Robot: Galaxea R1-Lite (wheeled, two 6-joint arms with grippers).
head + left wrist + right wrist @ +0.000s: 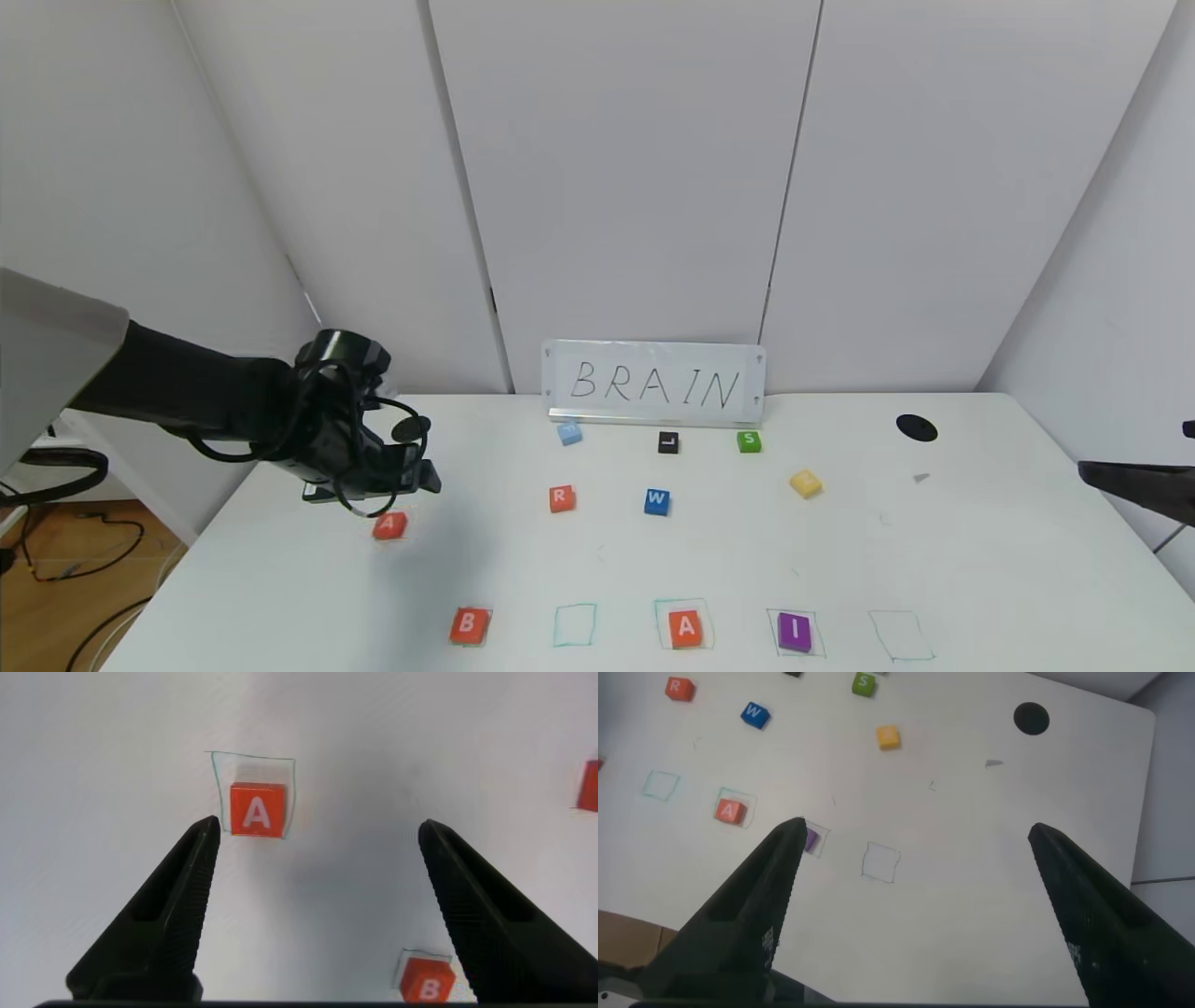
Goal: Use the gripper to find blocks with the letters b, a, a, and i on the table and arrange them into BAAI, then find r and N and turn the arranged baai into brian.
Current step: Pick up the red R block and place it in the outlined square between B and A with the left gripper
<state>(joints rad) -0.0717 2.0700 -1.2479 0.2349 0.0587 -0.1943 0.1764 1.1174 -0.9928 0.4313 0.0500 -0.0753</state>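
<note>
hovering my left gripper (pixel 392 478) over the far-left part of the table (pixel 980 560), i have the loose a block (pixel 389 525) just beside and a little nearer the robot than my fingertips, lying flat with its letter up. my jaws stand wide apart with nothing between them. this block is square, so it has no long axis to line up with; what matters is that it lies ahead of the gap in the left wrist view (pixel 256 809), close to one finger rather than centred, so i judge i need to shift sideways before coming down. the empty green square (pixel 574 624) between the b block (pixel 470 625) and the placed a block (pixel 686 628) looks like the r block's target, with the i block (pixel 794 632) beyond. my left arm is clearly the nearer one; my right gripper (pixel 915 840) hangs open out at the right side. the head view shows the whole row and the r block (pixel 561 498) and yellow block (pixel 806 483); the left wrist view alone shows the a block inside its own drawn square.
</note>
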